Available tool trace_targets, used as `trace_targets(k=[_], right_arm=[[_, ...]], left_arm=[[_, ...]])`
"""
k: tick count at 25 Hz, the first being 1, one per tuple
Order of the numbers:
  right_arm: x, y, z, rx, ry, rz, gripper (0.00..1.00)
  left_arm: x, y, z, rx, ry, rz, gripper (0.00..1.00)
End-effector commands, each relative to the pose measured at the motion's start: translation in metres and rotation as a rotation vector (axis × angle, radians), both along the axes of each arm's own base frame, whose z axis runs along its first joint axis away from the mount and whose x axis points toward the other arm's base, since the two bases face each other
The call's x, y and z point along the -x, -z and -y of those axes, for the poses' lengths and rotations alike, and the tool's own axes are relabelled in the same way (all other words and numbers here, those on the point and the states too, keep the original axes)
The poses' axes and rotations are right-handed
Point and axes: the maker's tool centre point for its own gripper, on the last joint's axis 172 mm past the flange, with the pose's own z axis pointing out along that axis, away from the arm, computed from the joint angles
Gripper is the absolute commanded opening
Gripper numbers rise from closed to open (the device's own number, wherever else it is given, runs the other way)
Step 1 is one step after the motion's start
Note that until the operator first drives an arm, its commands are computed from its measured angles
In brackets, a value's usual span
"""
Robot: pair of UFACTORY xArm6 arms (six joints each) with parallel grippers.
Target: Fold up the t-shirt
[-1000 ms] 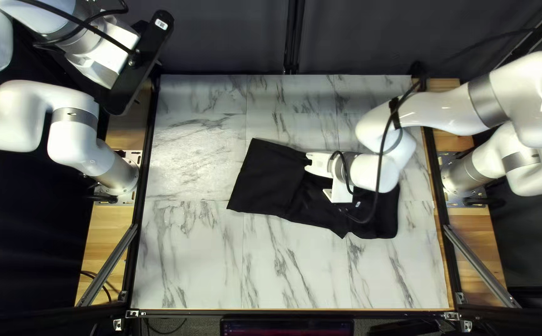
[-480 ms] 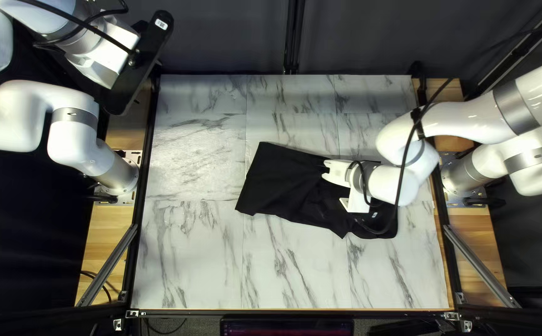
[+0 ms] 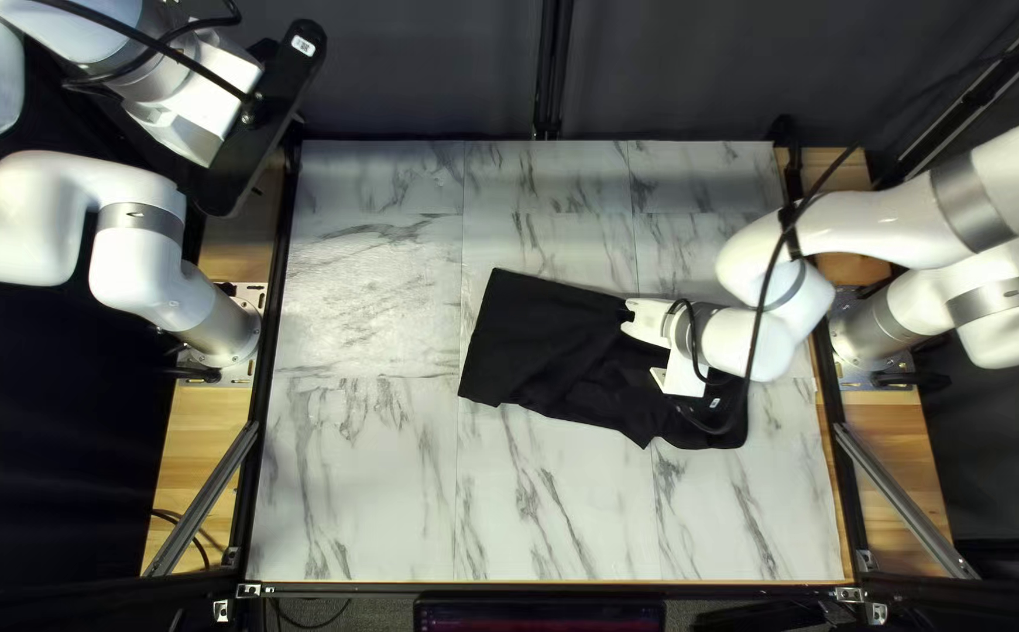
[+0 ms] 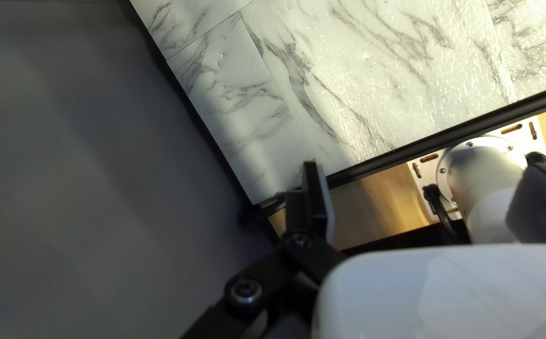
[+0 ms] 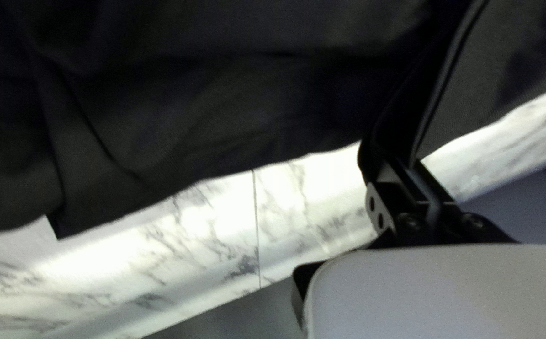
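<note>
Black t-shirt [image 3: 533, 342], right of centre in the top left view, appears part-folded, final folds remaining, with right gripper [image 3: 626, 315] clamped on it, left gripper [image 4: 424, 179] spread apart

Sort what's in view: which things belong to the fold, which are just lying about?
Job:
- black T-shirt
- right gripper, shut on the shirt
- table, under it

Lying about:
- screen, past the table's near edge
- dark object beside it, unidentifiable
</note>
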Motion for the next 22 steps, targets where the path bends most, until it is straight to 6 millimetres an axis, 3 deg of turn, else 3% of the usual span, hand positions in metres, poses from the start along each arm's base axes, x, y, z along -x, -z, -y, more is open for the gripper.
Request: trace_targets(k=[1, 13, 22], right_arm=[[-0.009, -0.009, 0.002, 0.003, -0.010, 0.011, 0.00], [-0.015, -0.004, 0.007, -0.001, -0.023, 0.029, 0.00], [-0.036, -0.018, 0.013, 0.009, -0.037, 0.053, 0.00]], left_arm=[[0.000, 0.000, 0.000, 0.000, 0.000, 0.000, 1.00], [0.000, 0.000, 0.000, 0.000, 0.000, 0.000, 1.00], [0.000, 0.000, 0.000, 0.000, 0.000, 0.000, 1.00]])
